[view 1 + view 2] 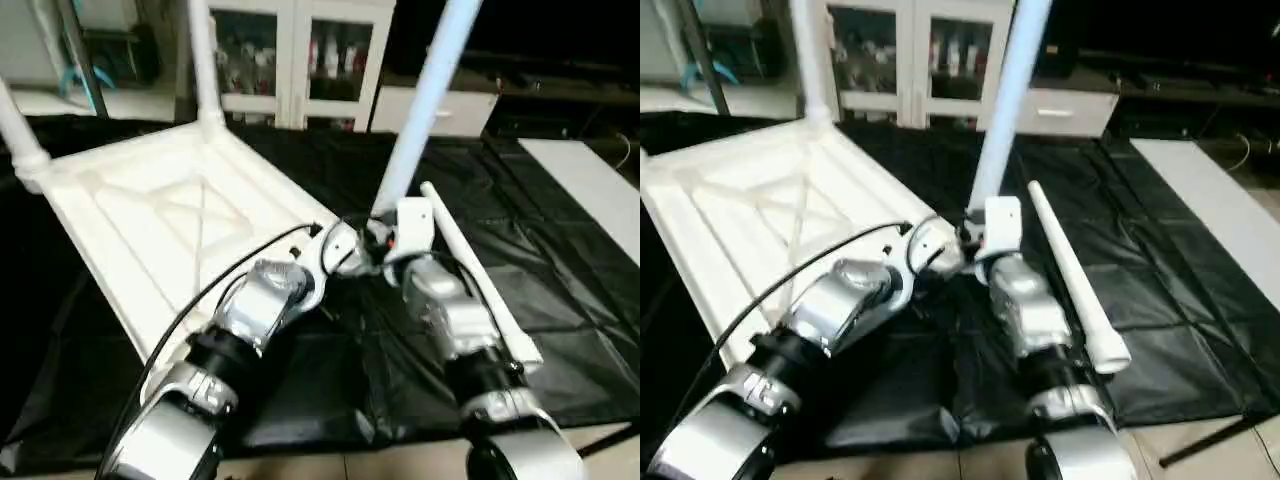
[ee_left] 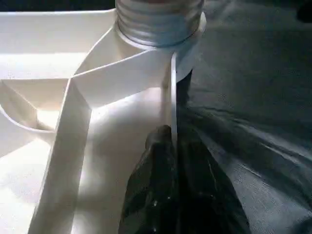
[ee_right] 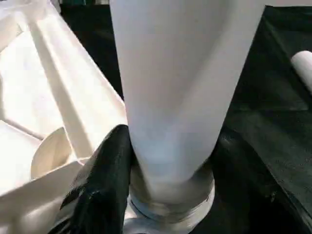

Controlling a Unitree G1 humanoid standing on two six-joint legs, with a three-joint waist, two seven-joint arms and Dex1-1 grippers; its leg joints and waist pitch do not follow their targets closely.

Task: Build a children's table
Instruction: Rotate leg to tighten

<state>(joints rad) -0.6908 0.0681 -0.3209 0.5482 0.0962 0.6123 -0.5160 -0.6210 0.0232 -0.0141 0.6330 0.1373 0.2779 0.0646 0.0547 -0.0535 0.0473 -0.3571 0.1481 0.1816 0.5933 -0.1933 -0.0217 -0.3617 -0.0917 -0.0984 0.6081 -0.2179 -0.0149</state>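
The white tabletop (image 1: 150, 210) lies upside down on the black cover, ribbed X-braced underside up. Two white legs stand in its far corner sockets (image 1: 203, 60) (image 1: 15, 125). A third leg (image 1: 430, 100) rises steeply from the near right corner socket, and my right gripper (image 1: 385, 235) is shut on its lower end. In the right wrist view a black finger (image 3: 105, 180) presses against that leg (image 3: 180, 73) just above its threaded end. My left gripper (image 2: 171, 134) is shut on the thin rim wall of the tabletop (image 2: 122, 73) right beside that socket. Another leg (image 1: 480, 290) lies loose on the cover.
The black cover (image 1: 560, 280) spreads over the worktable, whose front edge runs just below my forearms. A white panel (image 1: 590, 190) lies at the far right. A glass-door cabinet (image 1: 290, 50) stands behind. A black cable (image 1: 200, 290) loops over my left forearm.
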